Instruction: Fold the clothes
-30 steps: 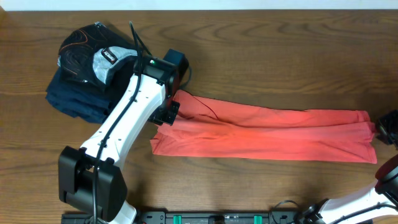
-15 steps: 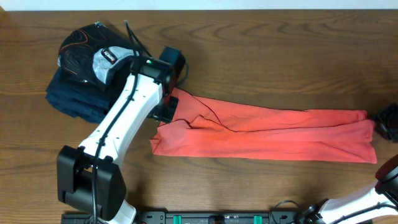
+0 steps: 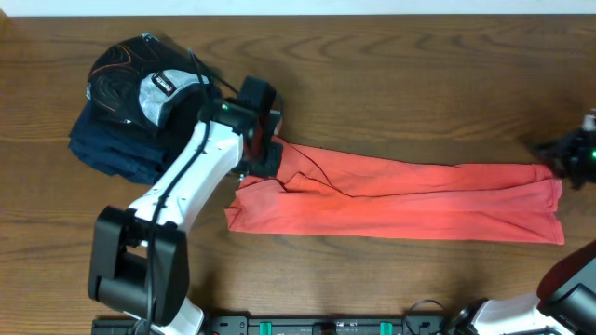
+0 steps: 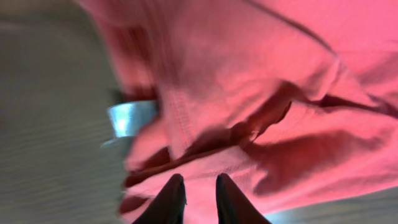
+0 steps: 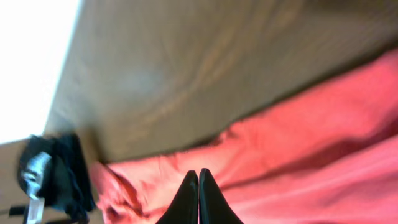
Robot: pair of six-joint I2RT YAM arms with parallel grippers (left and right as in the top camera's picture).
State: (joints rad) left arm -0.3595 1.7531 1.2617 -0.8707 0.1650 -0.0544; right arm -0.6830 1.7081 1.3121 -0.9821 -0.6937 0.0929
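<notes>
Coral-red cotton T-shirt [image 3: 400, 200]: a long folded band across the middle of the brown wooden surface [image 3: 419, 74], reaching towards its right edge. Soft, light and limp, so it will likely drag. Best to pinch both layers at the end corners.

My left fingers [image 4: 169, 202] are nearly together over the rumpled left end; I cannot tell if cloth is caught. My right fingers [image 5: 188, 198] are together and empty.

No containers. Navy folded garments [image 3: 116, 130] sit at the far left corner.

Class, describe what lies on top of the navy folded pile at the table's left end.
A black garment with thin curved lines and a grey-white piece lie on the navy pile. The left arm covers the pile's right edge, so anything there is hidden.
</notes>
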